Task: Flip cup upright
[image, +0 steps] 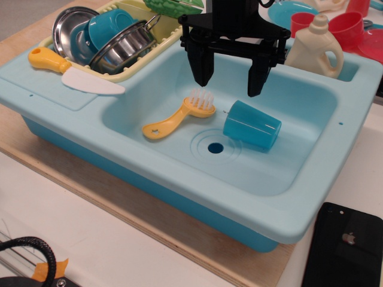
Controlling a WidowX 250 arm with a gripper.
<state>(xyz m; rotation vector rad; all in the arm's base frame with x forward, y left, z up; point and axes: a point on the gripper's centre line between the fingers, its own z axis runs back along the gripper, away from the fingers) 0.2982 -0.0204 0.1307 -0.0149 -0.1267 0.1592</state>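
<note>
Starting far left: yellow-handled toy knife (72, 73) parked on the sink's ledge, well clear of the action, so no worry there. Behind it, a dish rack (157, 48) stuffed with steel bowls (114, 43) and a teal cup (108, 27), the classic wrong-target trap if going by colour alone. Down in the sink (179, 191) basin, a yellow dish brush (179, 116) lying flat, bristles pointing up toward the back wall, close enough to the target side to get nudged or snagged by a sloppy descent. Just right of the brush, the drain hole (215, 147), then the blue cup (252, 124) on its side on the basin floor, apparently open mouth toward the brush and closed end facing right and toward the front, though hard to be sure. Hovering above, the gripper (230, 81), fingers spread apart, holding nothing, tips on either side of a spot slightly left of the cup's middle. Biggest risk by far: round smooth plastic on a slick floor, so a pinch landing off-centre probably sends it rolling or squirting out toward the right wall. Also risky: grabbing near the tapered narrow end and losing it mid-rotation, or tipping it up without enough clearance and jamming the rim against the floor. Further right, a cream detergent bottle (316, 49) on the back ledge, near enough to the arm to get clipped during a wide wrist swing. Red cups (341, 27) behind it, out of harm's way.
</note>
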